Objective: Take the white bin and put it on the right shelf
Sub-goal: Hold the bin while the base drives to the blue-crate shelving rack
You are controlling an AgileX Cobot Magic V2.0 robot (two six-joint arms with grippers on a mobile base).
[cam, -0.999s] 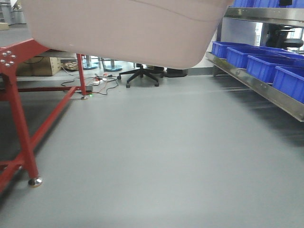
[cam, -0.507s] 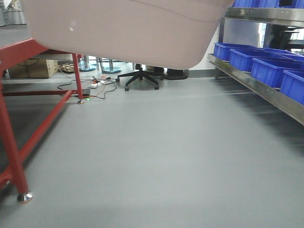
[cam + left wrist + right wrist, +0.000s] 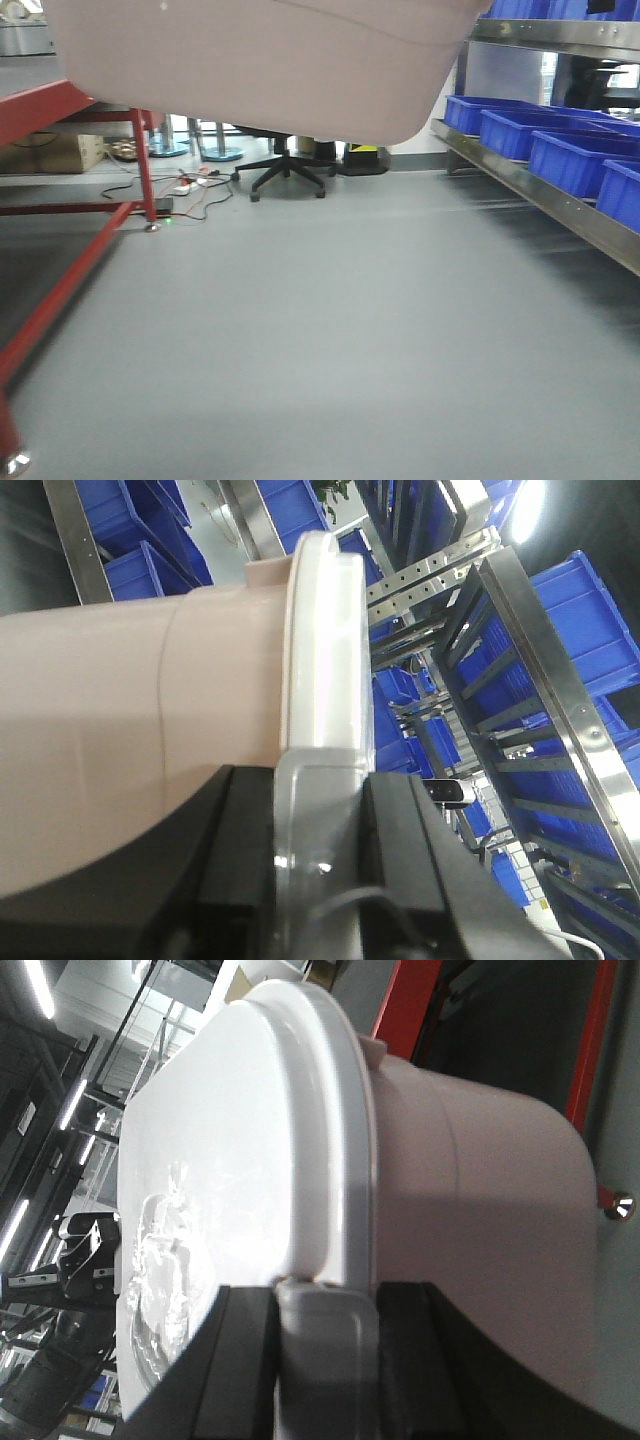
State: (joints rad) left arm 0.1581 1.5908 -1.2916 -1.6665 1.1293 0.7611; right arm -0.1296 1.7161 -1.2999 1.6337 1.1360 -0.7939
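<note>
The large pinkish-beige plastic bin [image 3: 260, 60] is held aloft, its rim clamped in the left pincer [image 3: 320, 780] and right pincer [image 3: 325, 1295]. The red-framed desk [image 3: 143, 165] is seen shifted leftward; the stainless-steel right shelf [image 3: 540, 195] is not yet reached.

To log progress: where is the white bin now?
Front view, top: the white bin hangs above the floor, gripped by the left claw and right claw, between the red table on the left and the steel shelf on the right.

Strip lts [image 3: 42, 988] bright; white bin [image 3: 230, 1160] glare; front view blurry.
</note>
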